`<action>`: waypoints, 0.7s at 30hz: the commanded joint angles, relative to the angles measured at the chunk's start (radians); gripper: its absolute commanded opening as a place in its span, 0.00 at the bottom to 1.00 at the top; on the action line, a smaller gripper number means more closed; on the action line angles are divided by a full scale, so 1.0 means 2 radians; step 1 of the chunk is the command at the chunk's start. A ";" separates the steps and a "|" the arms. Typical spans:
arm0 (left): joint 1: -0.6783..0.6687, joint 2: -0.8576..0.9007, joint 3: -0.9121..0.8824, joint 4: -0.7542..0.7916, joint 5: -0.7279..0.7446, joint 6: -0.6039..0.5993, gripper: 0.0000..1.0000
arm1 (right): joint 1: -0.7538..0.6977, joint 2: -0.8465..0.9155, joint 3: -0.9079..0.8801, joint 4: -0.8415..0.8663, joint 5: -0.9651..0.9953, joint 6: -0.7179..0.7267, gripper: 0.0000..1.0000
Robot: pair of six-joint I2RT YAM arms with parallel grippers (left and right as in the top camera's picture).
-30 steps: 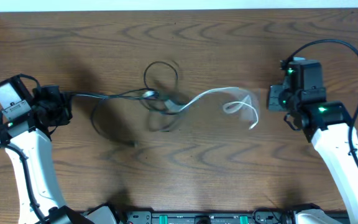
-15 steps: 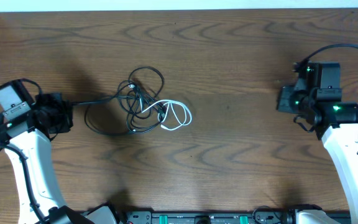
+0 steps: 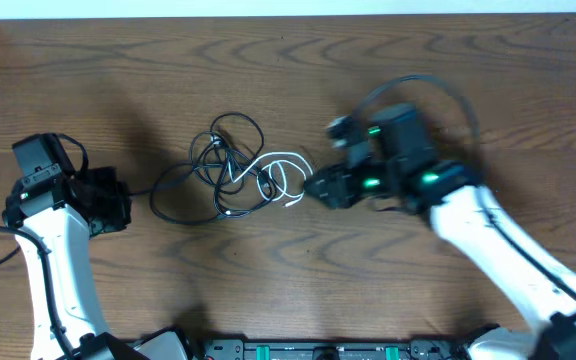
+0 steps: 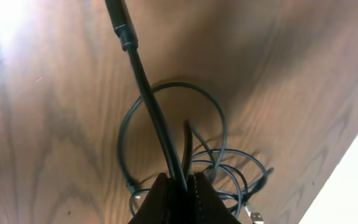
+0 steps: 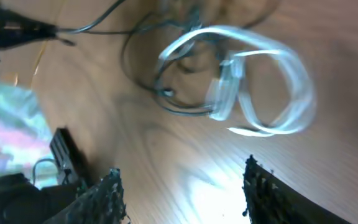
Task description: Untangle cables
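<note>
cables [image 3: 236, 170] heaped mid table [image 3: 418, 70], bare wood far & near side, right pincer [image 3: 311, 187] crowds heap's rt flank

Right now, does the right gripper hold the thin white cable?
No, the right gripper is open; the thin white cable lies beyond it.

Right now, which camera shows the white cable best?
Overhead: the white cable shows whole, its loops lying against the black cables. The right wrist view has it bigger but motion-blurred. The left wrist view shows only black cables; the white one cannot be made out there.
</note>
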 commanded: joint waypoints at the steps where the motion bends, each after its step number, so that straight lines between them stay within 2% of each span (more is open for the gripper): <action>1: -0.001 -0.007 0.001 -0.024 -0.012 -0.051 0.08 | 0.061 0.037 -0.001 0.032 0.036 0.018 0.61; 4: -0.001 -0.007 0.001 -0.051 -0.012 -0.077 0.08 | 0.111 0.076 -0.001 0.075 0.113 0.024 0.64; 9: -0.001 -0.007 0.001 -0.086 -0.006 -0.089 0.08 | 0.157 0.134 -0.001 0.155 0.175 0.039 0.63; 15: -0.003 -0.007 0.001 -0.103 0.018 -0.087 0.08 | 0.163 0.191 0.000 0.244 0.208 0.051 0.58; 21: -0.020 -0.007 0.001 -0.104 0.020 -0.087 0.08 | 0.162 0.196 0.000 0.301 0.241 0.059 0.57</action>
